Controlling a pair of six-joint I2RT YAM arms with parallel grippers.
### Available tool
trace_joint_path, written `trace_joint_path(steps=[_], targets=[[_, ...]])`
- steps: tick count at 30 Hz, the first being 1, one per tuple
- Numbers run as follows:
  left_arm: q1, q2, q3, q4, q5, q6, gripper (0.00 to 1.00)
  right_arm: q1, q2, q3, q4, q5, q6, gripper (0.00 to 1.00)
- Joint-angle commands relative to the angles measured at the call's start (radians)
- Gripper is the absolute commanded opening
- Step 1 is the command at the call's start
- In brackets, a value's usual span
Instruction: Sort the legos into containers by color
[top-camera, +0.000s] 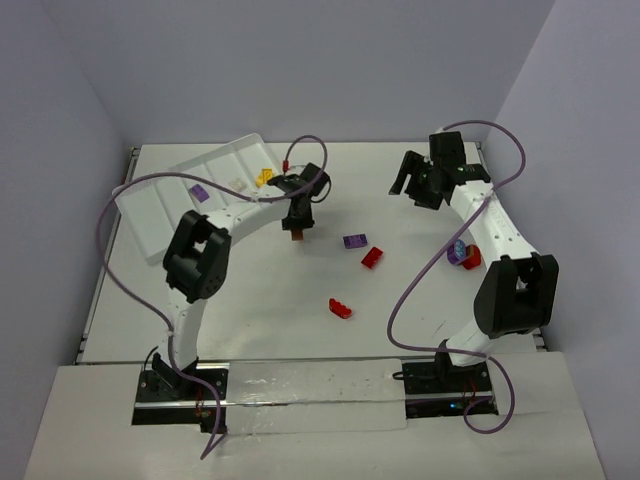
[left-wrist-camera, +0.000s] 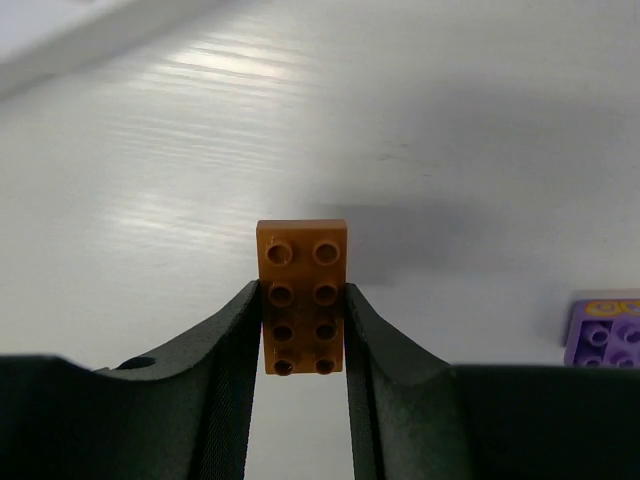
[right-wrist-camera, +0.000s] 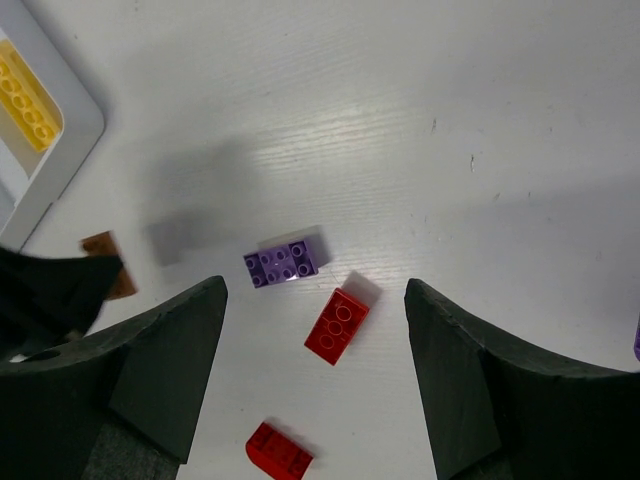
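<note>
Close by orange brick (left-wrist-camera: 301, 298), purple brick (left-wrist-camera: 604, 335)

White table (top-camera: 250, 300): tray (top-camera: 140, 225), scattered legos (top-camera: 340, 308)

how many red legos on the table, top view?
3. One red lego beside the purple lego mid-table, one nearer the robot, one against the right arm, partly hidden; others could be behind the arms.

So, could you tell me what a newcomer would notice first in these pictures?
The left gripper pinching an orange brick at mid-table draws the eye first. Right of it, a purple brick and red bricks lie loose, and the white tray sits askew at the far left. The right gripper hangs open at the far right.
</note>
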Motion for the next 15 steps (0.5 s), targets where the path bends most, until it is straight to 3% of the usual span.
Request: trace_joint_path(steps=[1, 6, 15], targets=[[0.145, -0.258, -0.063, 0.005, 0.018, 0.043, 0.0, 0.013, -0.033, 0.054, -0.004, 0.03, -0.018, 0.79], [0.333, -0.361, -0.119, 0.0, 0.044, 0.107, 0.0, 0.031, -0.039, 0.052, 0.001, 0.046, -0.018, 0.79], [0.592, -0.273, -0.065, -0.031, 0.016, 0.112, 0.0, 0.053, -0.046, 0.032, 0.012, 0.021, -0.014, 0.79]])
